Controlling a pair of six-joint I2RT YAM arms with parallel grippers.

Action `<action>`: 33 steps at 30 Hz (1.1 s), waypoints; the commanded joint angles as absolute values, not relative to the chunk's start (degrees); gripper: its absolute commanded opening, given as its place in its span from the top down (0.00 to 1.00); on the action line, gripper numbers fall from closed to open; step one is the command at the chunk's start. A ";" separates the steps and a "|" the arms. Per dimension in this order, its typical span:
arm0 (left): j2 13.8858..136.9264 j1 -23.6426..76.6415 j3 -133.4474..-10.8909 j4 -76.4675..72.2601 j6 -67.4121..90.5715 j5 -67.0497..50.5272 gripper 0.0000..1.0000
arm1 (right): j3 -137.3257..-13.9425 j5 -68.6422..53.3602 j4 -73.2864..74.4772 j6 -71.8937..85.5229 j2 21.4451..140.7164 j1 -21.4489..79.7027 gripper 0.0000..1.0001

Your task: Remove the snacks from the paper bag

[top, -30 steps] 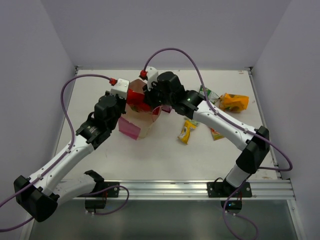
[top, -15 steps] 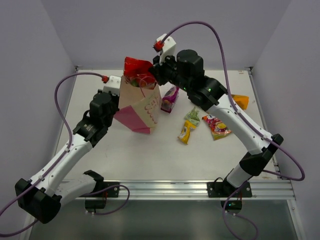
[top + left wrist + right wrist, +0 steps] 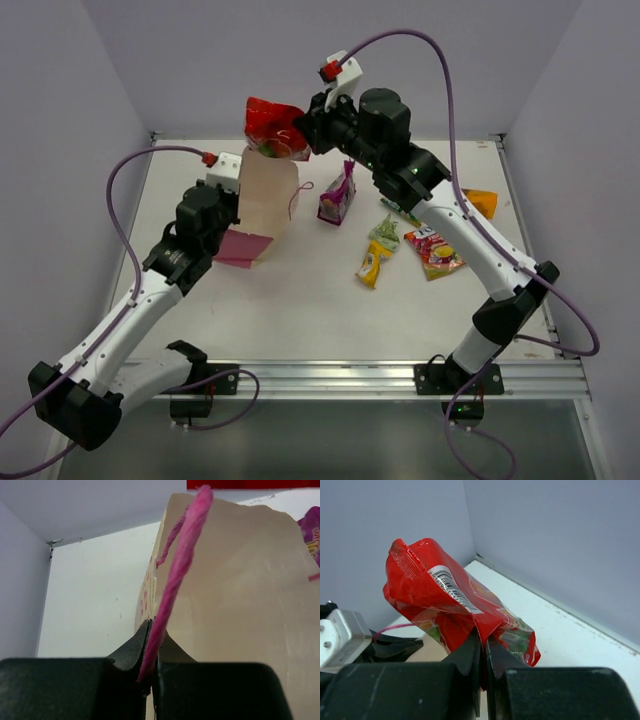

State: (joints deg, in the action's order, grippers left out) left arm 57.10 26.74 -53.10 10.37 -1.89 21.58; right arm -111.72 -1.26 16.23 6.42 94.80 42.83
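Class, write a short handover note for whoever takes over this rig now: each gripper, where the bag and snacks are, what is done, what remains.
Left gripper: shut on the pink cord handle of the paper bag.
Right gripper: shut on the red packet, held above the bag's mouth.
Done: purple packet, green packet, yellow-green packet, pink-red packet and orange packet lie on the table right of the bag.
Left: set the red packet down; the bag's inside is hidden, so check it.
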 commanded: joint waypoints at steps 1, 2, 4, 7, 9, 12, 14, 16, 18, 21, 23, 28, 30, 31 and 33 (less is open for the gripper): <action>57.47 26.02 -54.84 11.59 -0.53 25.91 1.00 | -112.15 -1.68 7.12 9.05 92.82 42.54 1.00; 57.74 25.75 -55.28 12.82 1.21 26.71 1.00 | -111.71 -1.15 7.82 8.88 92.29 42.28 1.00; 58.44 24.36 -55.28 13.36 2.63 28.03 1.00 | -110.92 -0.09 9.13 8.53 90.01 41.75 1.00; 59.85 21.55 -55.81 14.50 5.44 28.04 1.00 | -106.63 3.25 10.28 7.74 85.46 41.31 1.00; 60.90 20.22 -56.16 15.47 6.59 28.04 1.00 | -101.97 4.04 10.20 8.44 82.72 40.87 1.00; 62.84 18.20 -57.04 16.69 8.70 28.04 1.00 | -96.25 5.27 10.46 8.79 77.44 40.69 1.00; 63.63 17.06 -57.48 16.87 10.19 28.04 1.00 | -92.84 5.45 11.16 8.88 74.55 40.69 1.00; 64.25 16.00 -58.09 16.79 11.07 28.21 1.00 | -90.36 4.31 12.65 10.01 73.04 40.69 1.00; 64.86 15.12 -58.80 16.79 11.34 28.39 1.00 | -84.92 3.26 12.31 11.68 71.11 40.78 1.00; 66.61 12.67 -60.11 15.82 12.04 27.78 1.00 | -76.75 0.36 10.12 14.85 69.87 40.78 1.00; 67.32 11.96 -60.99 14.60 12.13 26.72 1.00 | -70.62 -3.33 6.00 17.04 70.05 40.78 1.00; 70.05 9.76 -62.22 11.78 12.39 24.79 1.00 | -61.27 -8.78 -2.79 20.47 76.19 41.39 1.00; 70.75 8.88 -62.66 10.11 12.22 24.17 1.00 | -57.40 -9.75 -7.10 21.62 78.47 42.18 1.00; 71.62 8.53 -62.93 9.67 12.13 23.91 1.00 | -56.35 -10.45 -8.42 21.80 80.75 42.45 1.00; 72.59 7.30 -63.72 8.62 11.69 23.64 1.00 | -54.76 -11.25 -9.93 22.24 82.87 43.15 0.99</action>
State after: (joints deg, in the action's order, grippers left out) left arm 71.35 9.02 -60.95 13.02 10.98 24.84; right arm -54.63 -7.29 4.01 19.25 82.91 42.13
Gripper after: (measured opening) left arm 0.030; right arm 0.032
